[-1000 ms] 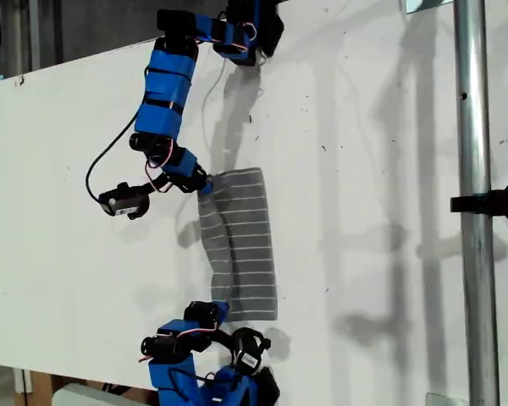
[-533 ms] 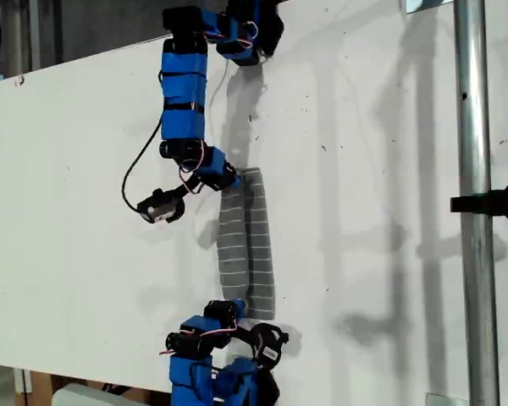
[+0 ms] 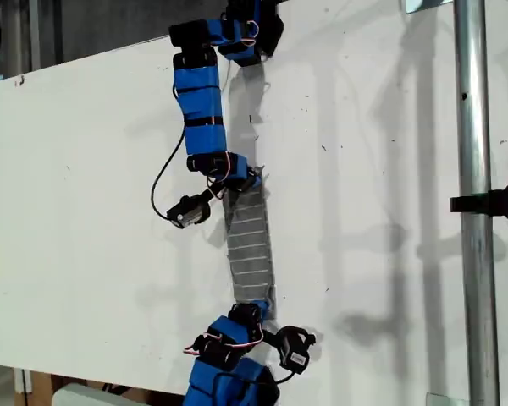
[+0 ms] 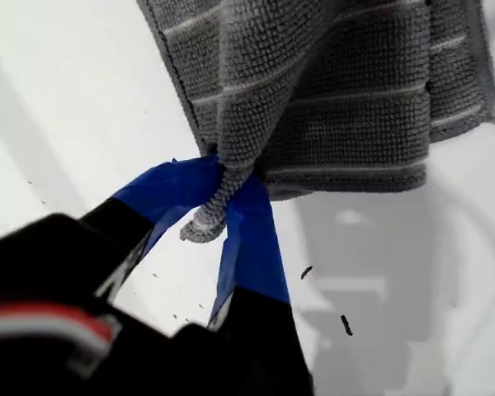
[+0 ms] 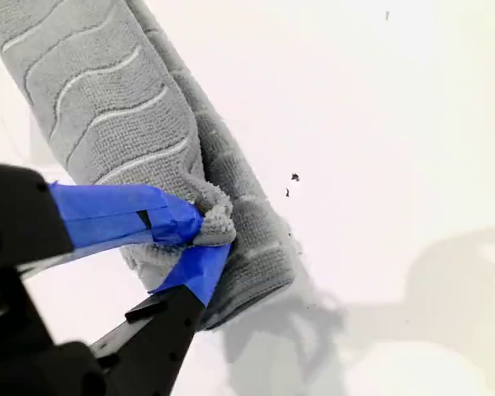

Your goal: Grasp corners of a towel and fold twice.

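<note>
In the exterior view both ends of the towel (image 3: pixel 250 245) disappear under an arm: one arm (image 3: pixel 205 110) reaches down from that view's top, while the other arm (image 3: pixel 237 355) is cut off by its bottom edge. I cannot tell from the wrist views which arm is which. The gathered towel forms a long narrow strip, its long axis running almost straight from the upper arm to the lower one near the middle of the white bench (image 3: pixel 364 169). Whether it rests fully on the bench is hard to make out. My first end effector (image 4: pixel 219 194) is clamped tight on one of the corners (image 4: pixel 205 224) — a grey nub pokes out between the blue-taped fingers (image 4: pixel 252 239). My second end effector (image 5: pixel 206 231) is likewise closed on a bunched tip of cloth, most of it hidden by the tape. The fabric is soft, looped grey pile with thin white stripes — straight in the first wrist view, wavy over the folds in the second.
</note>
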Controlling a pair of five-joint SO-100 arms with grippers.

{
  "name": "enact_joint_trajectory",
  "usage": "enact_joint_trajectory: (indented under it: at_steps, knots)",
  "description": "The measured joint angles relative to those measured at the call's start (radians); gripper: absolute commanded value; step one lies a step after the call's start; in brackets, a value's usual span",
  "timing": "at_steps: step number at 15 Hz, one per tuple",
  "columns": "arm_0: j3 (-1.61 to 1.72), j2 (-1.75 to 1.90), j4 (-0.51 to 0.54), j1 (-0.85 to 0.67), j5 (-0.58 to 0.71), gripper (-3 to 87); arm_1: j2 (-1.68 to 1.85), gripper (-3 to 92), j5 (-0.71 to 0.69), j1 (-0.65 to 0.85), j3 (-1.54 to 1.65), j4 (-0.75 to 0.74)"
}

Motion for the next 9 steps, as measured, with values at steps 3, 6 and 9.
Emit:
enact_joint_trajectory:
  at_steps: [3, 6, 9]
  knots:
    - [0.126, 0.103, -0.018, 0.009, -0.055, 7.9, 0.0, 25.8, 0.031, 0.0, 0.0, 0.0]
    - [0.181, 0.333, 0.1, 0.012, -0.141, 7.6, 0.032, 32.5, 0.035, 0.008, 0.017, 0.061]
    - [0.275, 0.634, 0.146, 0.017, -0.135, -0.7, 0.192, 33.7, 0.061, 0.074, 0.147, 0.137]
